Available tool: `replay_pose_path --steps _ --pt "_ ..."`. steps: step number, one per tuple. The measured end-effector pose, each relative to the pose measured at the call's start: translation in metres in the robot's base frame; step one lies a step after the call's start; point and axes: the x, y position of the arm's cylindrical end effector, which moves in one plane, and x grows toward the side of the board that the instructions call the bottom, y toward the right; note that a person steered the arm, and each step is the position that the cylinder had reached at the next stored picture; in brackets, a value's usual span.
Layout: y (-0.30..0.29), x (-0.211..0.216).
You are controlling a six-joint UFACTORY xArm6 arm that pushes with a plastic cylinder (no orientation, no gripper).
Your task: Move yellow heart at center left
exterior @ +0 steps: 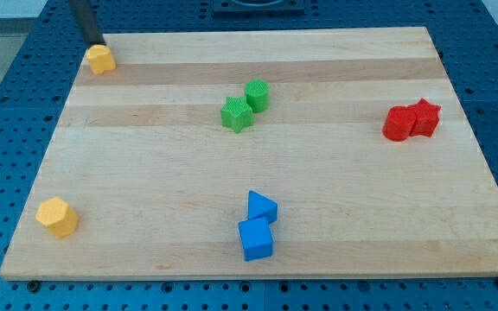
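A yellow heart-like block [100, 59] sits at the top left corner of the wooden board [145, 173]. My tip [96, 42] is just above it, at its top left edge, touching or nearly touching. A second yellow block, a hexagon [57, 216], lies at the board's bottom left.
A green star [236, 114] and a green cylinder [257, 94] touch near the top centre. A red cylinder [398, 123] and a red star [424, 117] touch at the right. A blue triangle [261, 207] and a blue cube [256, 238] sit at the bottom centre.
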Motion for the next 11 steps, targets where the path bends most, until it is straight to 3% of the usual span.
replay_pose_path --steps 2,4,5,8,9,10,11 --pt "0.023 0.032" --pt "0.005 0.013" --pt "0.004 0.023" --pt "0.004 0.108" --pt "0.006 0.112" --pt "-0.007 0.087" --pt "-0.033 0.109"
